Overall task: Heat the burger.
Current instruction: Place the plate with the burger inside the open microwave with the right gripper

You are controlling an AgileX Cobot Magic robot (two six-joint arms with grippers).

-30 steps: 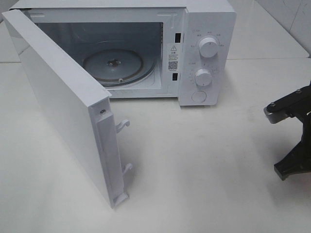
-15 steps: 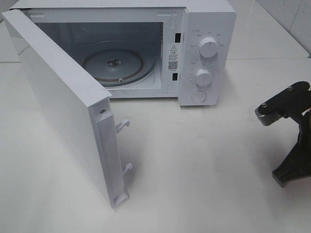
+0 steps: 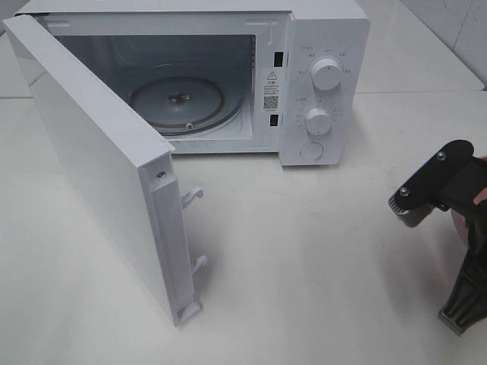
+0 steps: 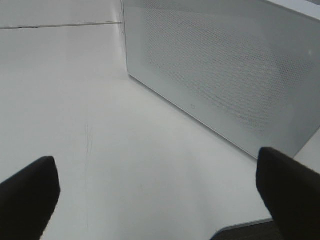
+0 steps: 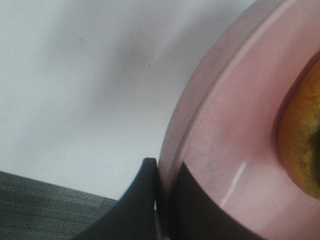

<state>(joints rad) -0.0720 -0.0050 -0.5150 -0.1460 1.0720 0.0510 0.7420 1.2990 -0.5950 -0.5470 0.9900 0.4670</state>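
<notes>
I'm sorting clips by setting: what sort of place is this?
Probably a mock kitchen counter: a white microwave with its door open stands on a white tabletop, and a pink plate carries a burger.

Microwave: white casing, with a pale grey-white cavity.
Door: white frame; the panel is grey and covered in a fine, regular dot mesh.
Turntable: clear glass that reads as grey.
Upper knob and lower knob: white.
Label: white with black print and a black-and-white square code.
Table: plain off-white, with one faint grey scuff line noted.
Plate: glossy pink, unpatterned.
Burger: the visible bun is golden-brown and finely speckled.
Left gripper: black fingers.
Right gripper: black, with a grey bracket on its arm.
</notes>
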